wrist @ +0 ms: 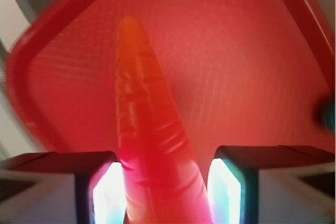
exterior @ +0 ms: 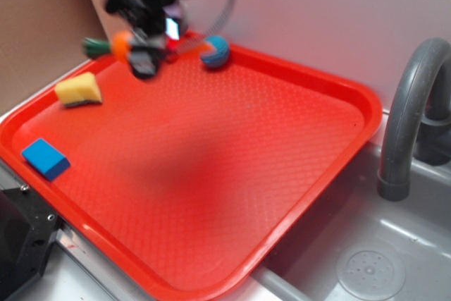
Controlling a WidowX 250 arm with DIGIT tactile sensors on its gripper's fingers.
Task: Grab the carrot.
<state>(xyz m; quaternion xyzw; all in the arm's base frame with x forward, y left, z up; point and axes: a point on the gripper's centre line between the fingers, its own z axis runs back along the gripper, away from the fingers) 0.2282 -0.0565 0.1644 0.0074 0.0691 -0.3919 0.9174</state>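
The orange carrot (wrist: 149, 129) lies between my gripper's two fingers in the wrist view, its pointed tip facing away over the red tray (wrist: 236, 66). My gripper (wrist: 168, 182) is shut on the carrot, with both pads against its thick part. In the exterior view the gripper (exterior: 143, 53) is blurred at the tray's far left corner. The carrot's orange body (exterior: 121, 44) and dark green stub stick out to its left, above the tray floor.
A blue striped ball (exterior: 215, 51) sits at the tray's far rim, just right of the gripper. A yellow wedge (exterior: 79, 89) and a blue block (exterior: 45, 158) lie on the tray's (exterior: 232, 174) left side. A grey faucet (exterior: 412, 111) and sink (exterior: 373, 259) are at the right.
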